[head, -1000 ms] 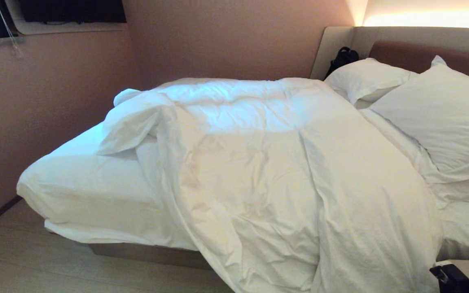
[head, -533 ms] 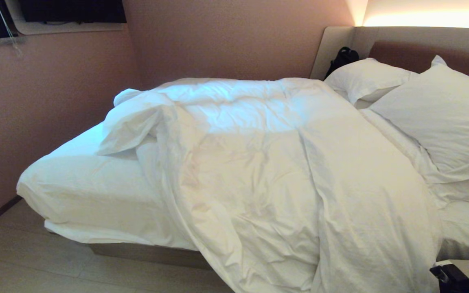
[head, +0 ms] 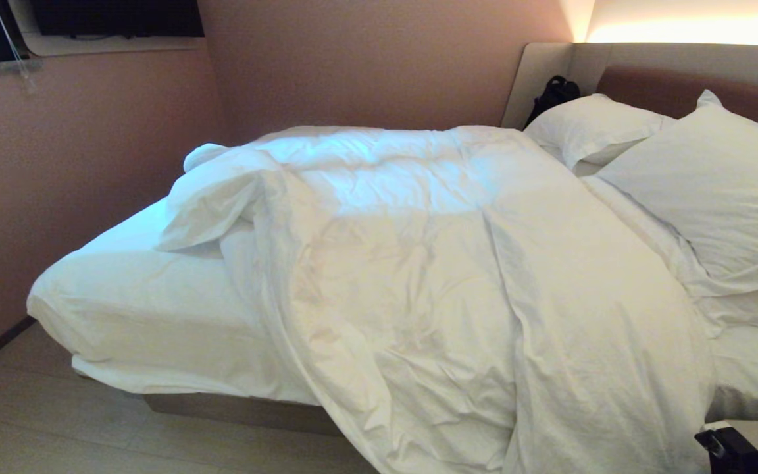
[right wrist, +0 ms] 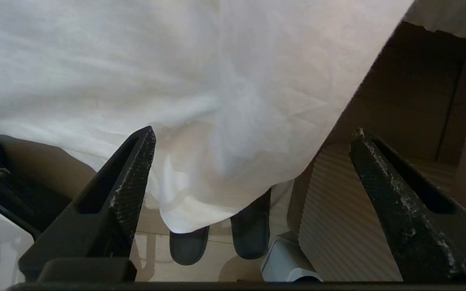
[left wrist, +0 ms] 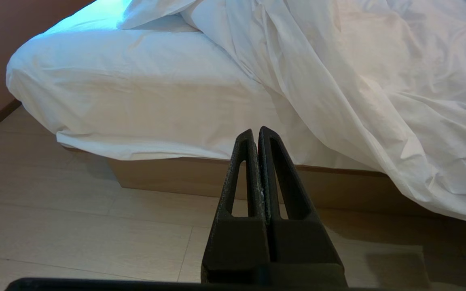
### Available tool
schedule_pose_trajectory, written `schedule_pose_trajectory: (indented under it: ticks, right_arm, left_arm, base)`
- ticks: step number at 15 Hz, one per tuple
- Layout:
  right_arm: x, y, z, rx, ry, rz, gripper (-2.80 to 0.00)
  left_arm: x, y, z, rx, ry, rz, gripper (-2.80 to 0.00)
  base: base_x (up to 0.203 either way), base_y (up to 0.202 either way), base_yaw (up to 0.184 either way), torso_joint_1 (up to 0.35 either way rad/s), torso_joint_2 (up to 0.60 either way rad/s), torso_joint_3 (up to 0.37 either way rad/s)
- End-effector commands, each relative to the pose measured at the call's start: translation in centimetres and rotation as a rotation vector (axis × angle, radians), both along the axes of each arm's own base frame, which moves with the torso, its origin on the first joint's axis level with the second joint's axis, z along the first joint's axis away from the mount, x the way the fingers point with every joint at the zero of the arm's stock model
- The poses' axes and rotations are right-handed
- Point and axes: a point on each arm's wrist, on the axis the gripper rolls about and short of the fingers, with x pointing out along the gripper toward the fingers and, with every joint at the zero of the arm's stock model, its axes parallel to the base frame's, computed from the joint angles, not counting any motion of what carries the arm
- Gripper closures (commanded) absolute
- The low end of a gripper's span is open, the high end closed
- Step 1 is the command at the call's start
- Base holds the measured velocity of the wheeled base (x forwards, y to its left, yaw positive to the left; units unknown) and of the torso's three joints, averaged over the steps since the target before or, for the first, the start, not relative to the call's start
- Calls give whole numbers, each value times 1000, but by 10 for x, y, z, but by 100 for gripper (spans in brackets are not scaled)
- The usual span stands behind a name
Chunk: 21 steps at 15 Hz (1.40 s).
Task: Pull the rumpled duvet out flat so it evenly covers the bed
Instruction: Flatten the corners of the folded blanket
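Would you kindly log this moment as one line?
right gripper: open, at hanging duvet edge | left gripper: shut, idle | bed: foot uncovered

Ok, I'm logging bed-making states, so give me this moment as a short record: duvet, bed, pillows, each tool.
duvet: rumpled, bunched toward the headboard half, one edge spilling off the near side
bed: fitted sheet bare at the foot end
pillows: two, leaning at the headboard
left tool: shut, empty, well above the floor, facing the bed's side
right tool: open, hanging duvet corner between its fingers, not gripped
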Motion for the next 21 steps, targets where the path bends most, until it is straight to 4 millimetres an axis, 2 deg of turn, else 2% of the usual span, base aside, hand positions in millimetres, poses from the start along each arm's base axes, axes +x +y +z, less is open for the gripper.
schedule_pose_trajectory:
  ticks: [1,6,9,11,16,21]
  right_arm:
    - [1,-1,3,-5,-21,8,-280]
    - [0,1,20,26,-85,32,-280]
    - [-2,3,42,75,-176,44,-280]
    - [-7,4,52,130,-226,55,0]
    - [-21,17,64,232,-265,121,0]
    - [-21,24,65,265,-248,132,0]
  left_arm:
    - [0,0,0,0,0,1,0]
    - [0,0,0,0,0,1,0]
    - [0,0,0,0,0,1,0]
    - [0,0,0,0,0,1,0]
    - [0,0,0,0,0,-1,0]
    - [0,0,0,0,-1,0,0]
  base:
    - [0,0,0,0,0,0]
    - [0,0,0,0,0,0]
    - [0,0,0,0,0,0]
    - [0,0,0,0,0,0]
    - [0,0,0,0,0,0]
    - [0,0,0,0,0,0]
